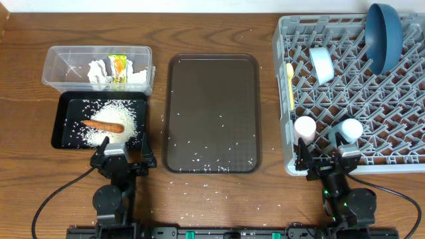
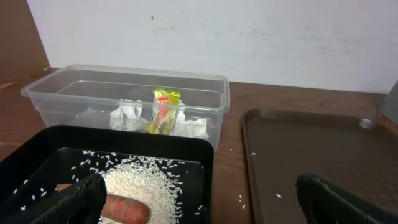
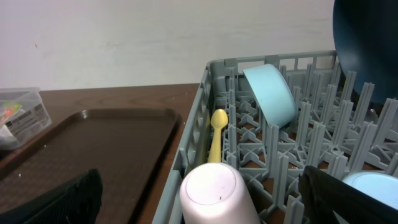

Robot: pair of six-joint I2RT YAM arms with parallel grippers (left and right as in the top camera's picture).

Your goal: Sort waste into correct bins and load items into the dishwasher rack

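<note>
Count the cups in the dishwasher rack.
3. The white-pink cup sits in the dishwasher rack's near-left corner; a light blue cup is just right of it. A third, also light blue, lies on its side farther back.

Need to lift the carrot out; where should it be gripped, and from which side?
Grip the carrot mid-body, across its width, coming down from above: it lies flat on rice in the shallow black tray, long axis roughly left to right.

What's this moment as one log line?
left gripper open; right gripper open; carrot in black tray; snack wrapper in clear tub; yellow spoon in rack
</note>
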